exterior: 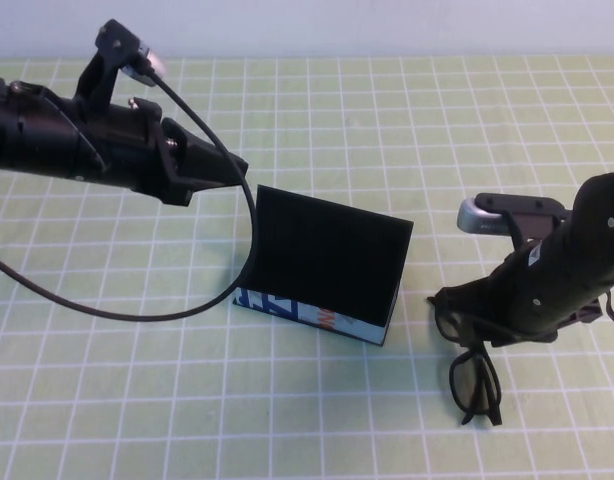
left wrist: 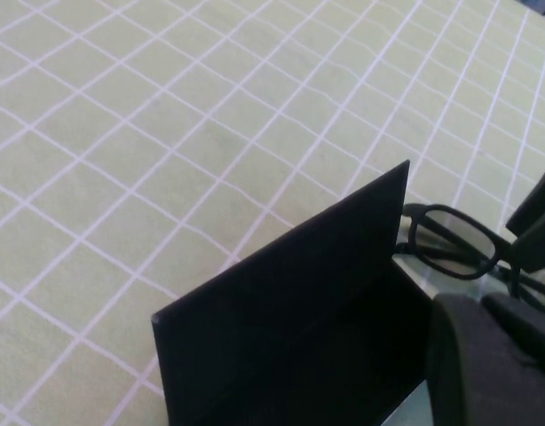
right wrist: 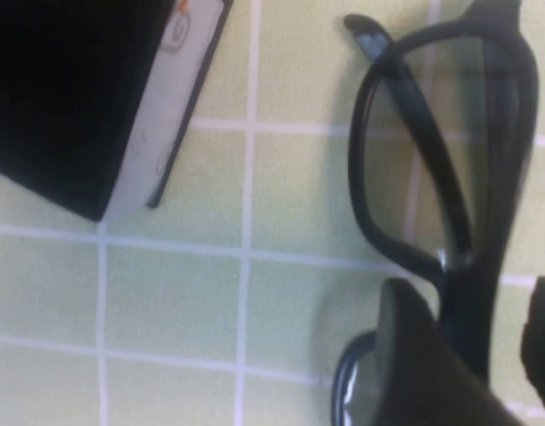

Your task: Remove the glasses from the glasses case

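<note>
The glasses are out in the open here, to the right of the glasses case, clear of it and over the green grid mat. The right gripper is open around them, and the right wrist view is showing its fingers parted on either side of the bridge, one lens toward the near edge. Whether the lower lens is touching the mat or hanging just above it, I cannot tell.

The case is sitting mid-table with its lid standing upright, the light-blue printed front facing near. From the left wrist view the interior is looking dark and empty, though the bottom is partly hidden.

The left gripper is hovering at the far-left corner of the lid, just beside or touching it; its fingers are pinched shut.

Handling-wise, this is looking like a light, stiff plastic frame, glossy and probably slippery, with hinged arms that could swing if jostled. The lenses are the part likely to scratch or smudge, so the thick bridge is a sensible place to hold. By my reading, the removal is essentially done; the glasses are already clear of the case.
</note>
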Action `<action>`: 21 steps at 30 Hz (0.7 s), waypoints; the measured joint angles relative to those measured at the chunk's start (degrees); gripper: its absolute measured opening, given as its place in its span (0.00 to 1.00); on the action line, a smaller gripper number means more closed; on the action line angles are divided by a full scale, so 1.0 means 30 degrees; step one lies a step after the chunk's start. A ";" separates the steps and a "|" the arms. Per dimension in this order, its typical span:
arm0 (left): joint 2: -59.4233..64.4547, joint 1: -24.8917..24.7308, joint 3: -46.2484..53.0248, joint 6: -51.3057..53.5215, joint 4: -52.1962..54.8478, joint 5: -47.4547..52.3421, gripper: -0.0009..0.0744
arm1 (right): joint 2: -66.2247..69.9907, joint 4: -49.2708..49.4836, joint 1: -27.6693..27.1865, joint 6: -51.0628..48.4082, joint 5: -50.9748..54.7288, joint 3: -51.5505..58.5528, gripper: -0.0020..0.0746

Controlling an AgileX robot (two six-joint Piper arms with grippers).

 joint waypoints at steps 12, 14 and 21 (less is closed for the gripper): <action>-0.0528 0.0000 0.0000 -0.1618 -0.2371 -0.0410 0.01 | -0.5030 -0.0398 0.0000 0.0039 0.4291 0.0035 0.07; -0.1288 0.0000 0.0000 -0.1783 -0.2062 -0.0452 0.01 | -0.6532 -0.0623 0.0000 0.0039 0.5188 0.0272 0.03; -0.5384 0.0000 0.1554 -0.2527 -0.1513 -0.3049 0.01 | -1.3013 -0.0910 0.0000 -0.0396 0.6621 0.2554 0.01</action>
